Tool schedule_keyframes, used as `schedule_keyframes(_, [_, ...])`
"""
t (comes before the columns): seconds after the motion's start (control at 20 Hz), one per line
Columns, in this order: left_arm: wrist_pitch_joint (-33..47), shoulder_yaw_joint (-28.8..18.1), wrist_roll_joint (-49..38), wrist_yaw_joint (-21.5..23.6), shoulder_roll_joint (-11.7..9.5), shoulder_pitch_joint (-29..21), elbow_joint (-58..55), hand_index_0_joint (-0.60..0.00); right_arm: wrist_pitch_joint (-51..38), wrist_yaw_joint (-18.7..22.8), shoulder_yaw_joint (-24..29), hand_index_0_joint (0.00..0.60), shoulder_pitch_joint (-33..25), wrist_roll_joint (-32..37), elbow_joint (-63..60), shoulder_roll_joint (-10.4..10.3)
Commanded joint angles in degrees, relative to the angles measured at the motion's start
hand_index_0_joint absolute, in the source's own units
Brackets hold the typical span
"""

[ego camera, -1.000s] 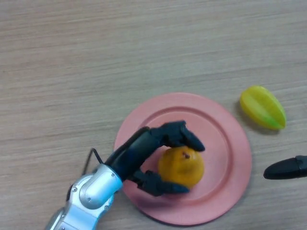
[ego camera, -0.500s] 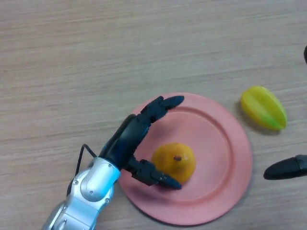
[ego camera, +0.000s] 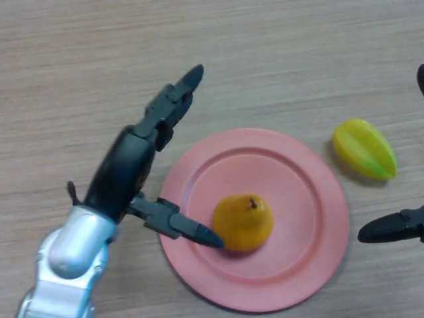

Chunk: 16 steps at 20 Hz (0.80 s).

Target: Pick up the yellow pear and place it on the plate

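My left robot hand [ego camera: 126, 175] hangs spread and empty over the pink plate's [ego camera: 311, 199] left rim, thumb tip beside the yellow pear [ego camera: 243, 222] resting there, open wooden desk [ego camera: 79, 73] beyond, my right robot hand [ego camera: 391, 226] at the edge.

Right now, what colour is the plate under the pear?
Pink plate, clearest in the head view.

pear [ego camera: 244, 222] on plate [ego camera: 311, 199], starfruit [ego camera: 364, 148] right
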<state>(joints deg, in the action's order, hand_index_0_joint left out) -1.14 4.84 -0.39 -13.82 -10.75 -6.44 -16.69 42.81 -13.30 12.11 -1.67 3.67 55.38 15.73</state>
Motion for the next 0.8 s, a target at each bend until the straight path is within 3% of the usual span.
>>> schedule_keyframes(0.05, [-0.8,-7.4,-7.3,-0.9,-2.9,-0.2,-9.5,0.000,-9.5,0.9,2.2,0.000,-0.8,-1.1,1.4,0.7])
schedule_keyframes(0.15, [-6.0,-11.7,-12.0,-1.4,-4.7,1.5,-15.1,0.000,-11.5,0.9,1.4,0.000,-1.8,-2.3,-0.5,1.3])
schedule_keyframes(0.25, [-13.6,-16.8,-17.8,-1.9,-6.4,2.4,-19.7,0.000,-10.2,0.7,1.0,0.000,-1.8,-0.5,-0.2,0.8])
schedule_keyframes(0.4, [-24.7,-25.9,-28.0,2.5,-9.7,1.3,-22.2,0.000,-7.1,1.1,-0.6,0.000,-2.0,2.3,2.0,1.1])
schedule_keyframes(0.6, [-27.2,-29.6,-27.1,2.3,-11.1,3.1,-26.5,0.000,-15.2,0.9,-4.9,0.000,-2.3,-3.0,-1.6,0.4])
schedule_keyframes(0.8, [-24.6,-32.1,-28.5,2.0,-11.8,2.5,-28.7,0.000,-13.1,0.3,-5.9,0.000,-1.9,-3.4,-2.0,-0.4])
